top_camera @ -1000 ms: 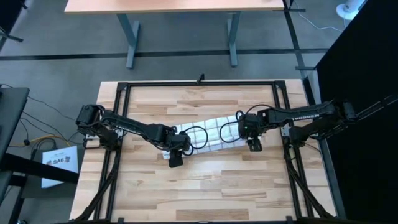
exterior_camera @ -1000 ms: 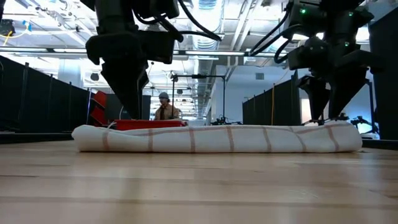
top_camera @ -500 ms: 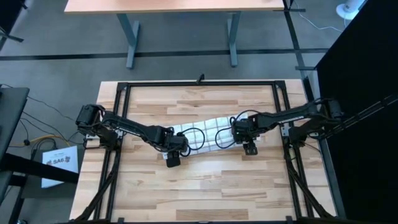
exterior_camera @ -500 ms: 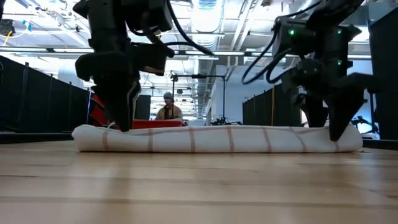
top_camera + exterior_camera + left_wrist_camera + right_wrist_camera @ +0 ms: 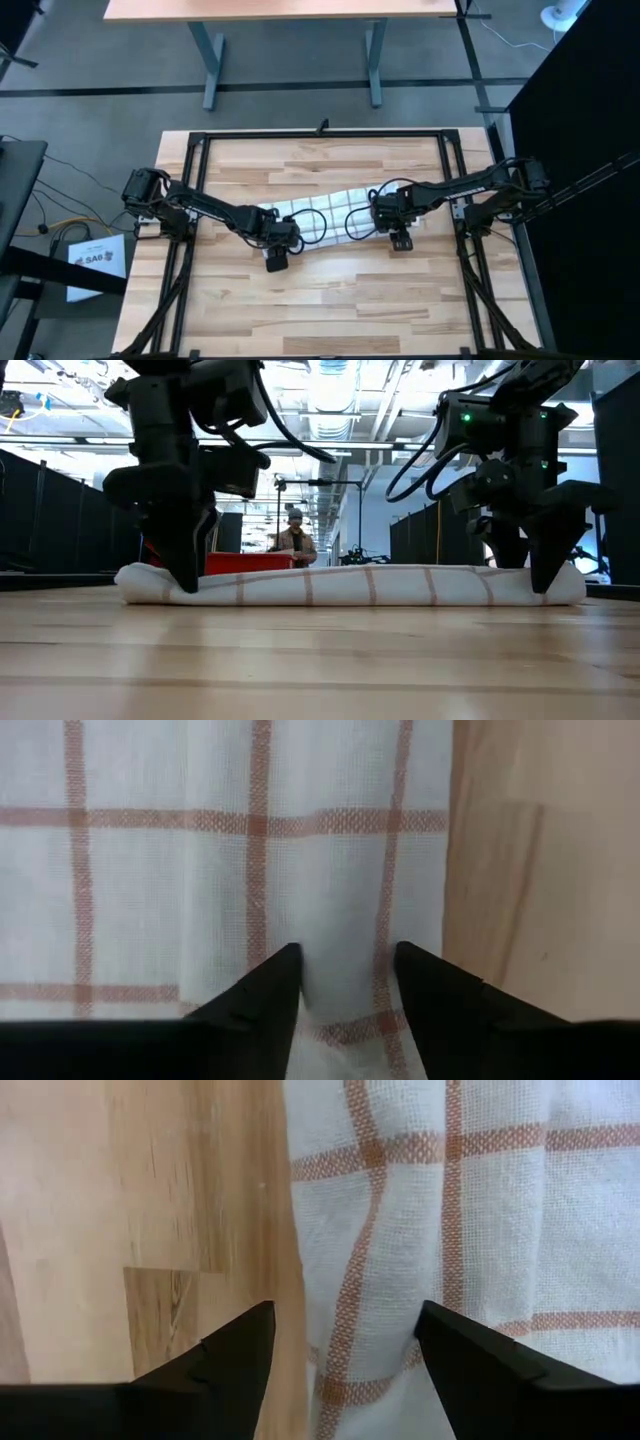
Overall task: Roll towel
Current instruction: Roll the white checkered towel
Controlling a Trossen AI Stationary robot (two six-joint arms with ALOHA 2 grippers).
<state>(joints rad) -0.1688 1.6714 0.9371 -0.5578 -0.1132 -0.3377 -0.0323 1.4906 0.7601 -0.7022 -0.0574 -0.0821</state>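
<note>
Both grippers have been brought lower onto the towel [image 5: 325, 222] since a second ago, and the person [image 5: 294, 538] in the room behind has shifted across. The towel is laid as a long roll at mid-table [image 5: 330, 300]. Its one end is straddled by the left gripper [image 5: 345, 970], jaws apart, and its other end by the right gripper [image 5: 345, 1335], jaws wide apart.

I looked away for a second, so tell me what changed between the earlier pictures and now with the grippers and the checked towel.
Both grippers have come down onto the long white cloth towel with thin grid lines: the left gripper at one end, the right gripper at the other, each open with fingers pressing the cloth. Neither has closed on it. The towel stayed in place on the wooden table.
</note>
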